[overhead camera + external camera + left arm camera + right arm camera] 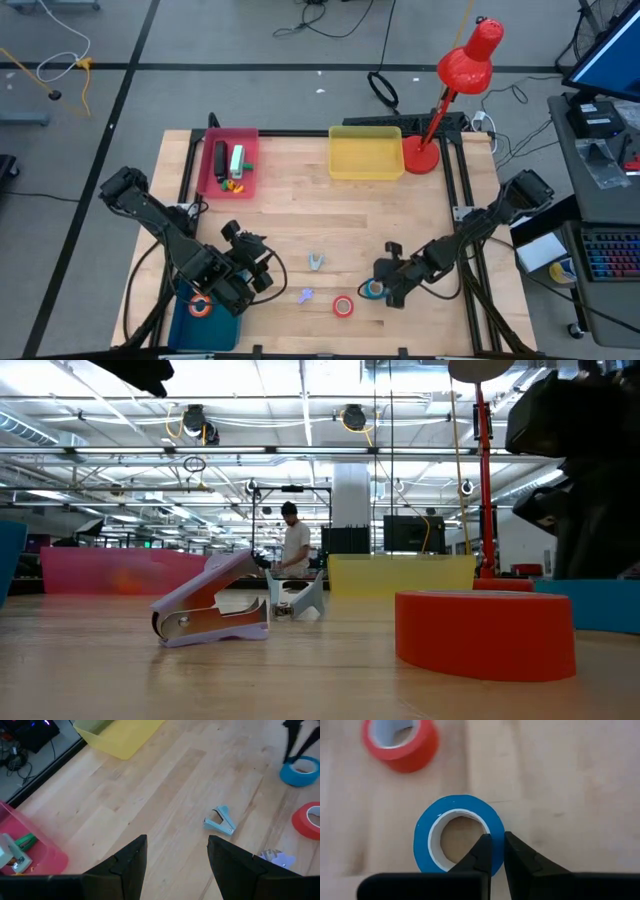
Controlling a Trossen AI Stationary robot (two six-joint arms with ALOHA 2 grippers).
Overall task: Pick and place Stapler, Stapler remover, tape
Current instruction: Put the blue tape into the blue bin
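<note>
The right pincer (pixel 381 291) is down at the near right part of the table (pixel 300 215), pinching the wall of the blue roll (pixel 457 835): one finger sits inside the white core, the other outside the blue band, pressed nearly together on the wall. The roll lies flat on the wood. Just beside it lies the red roll (pixel 343 306), also flat, untouched.

The left pincer (pixel 262 268) hangs over the near left part of the table with its fingers spread and nothing between them. Beneath that arm, a blue tray (pixel 207 322) sits at the near left corner with an orange-red roll (pixel 199 307) in it.

Between the two arms lie two staple removers, apart from each other: a pale blue one (pixel 316 262) farther back, a lilac one (pixel 306 295) nearer, close to the red roll.

At the far edge stand a pink tray (pixel 246 182) with a dark stapler (pixel 220 160), a white-and-green one (pixel 237 160) and some small bits in it, and a yellow tray (pixel 366 154) beside the base of a red lamp (pixel 468 62). A person (pixel 295 549) stands far back in the room.
</note>
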